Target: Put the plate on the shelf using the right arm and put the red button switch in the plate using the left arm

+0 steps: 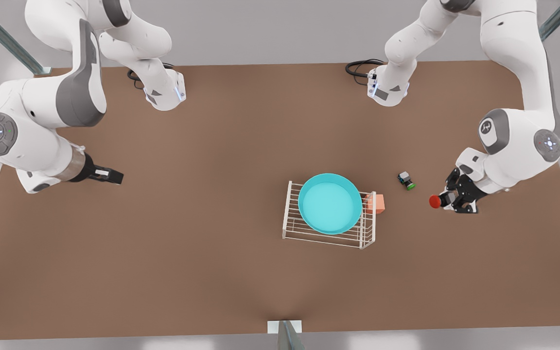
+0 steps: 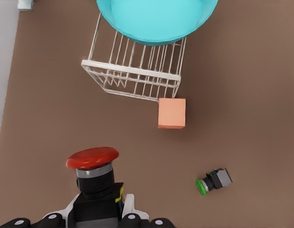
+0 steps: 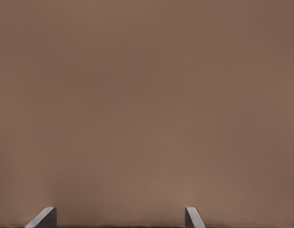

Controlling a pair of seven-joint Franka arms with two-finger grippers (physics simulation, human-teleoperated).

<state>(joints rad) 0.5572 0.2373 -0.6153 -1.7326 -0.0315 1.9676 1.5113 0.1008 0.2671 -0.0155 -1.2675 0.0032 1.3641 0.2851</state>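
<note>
The turquoise plate (image 1: 330, 204) (image 2: 156, 19) rests on the white wire shelf (image 1: 309, 236) (image 2: 132, 71) near the table's middle. To the front view's right of it, my left gripper (image 1: 450, 199) (image 2: 97, 209) is shut on the black body of the red button switch (image 1: 435, 201) (image 2: 92, 158), whose red cap points toward the shelf. The switch is held off the table, apart from the plate. Far off at the front view's left, my right gripper (image 1: 112, 175) (image 3: 119, 217) waits open over bare table with nothing between its fingers.
A salmon-orange block (image 1: 376, 204) (image 2: 172, 113) sits against the shelf's side facing the left gripper. A green-capped switch (image 1: 406, 180) (image 2: 212, 181) lies on the table between the block and the left gripper. Brown tabletop (image 1: 187, 272) surrounds the shelf.
</note>
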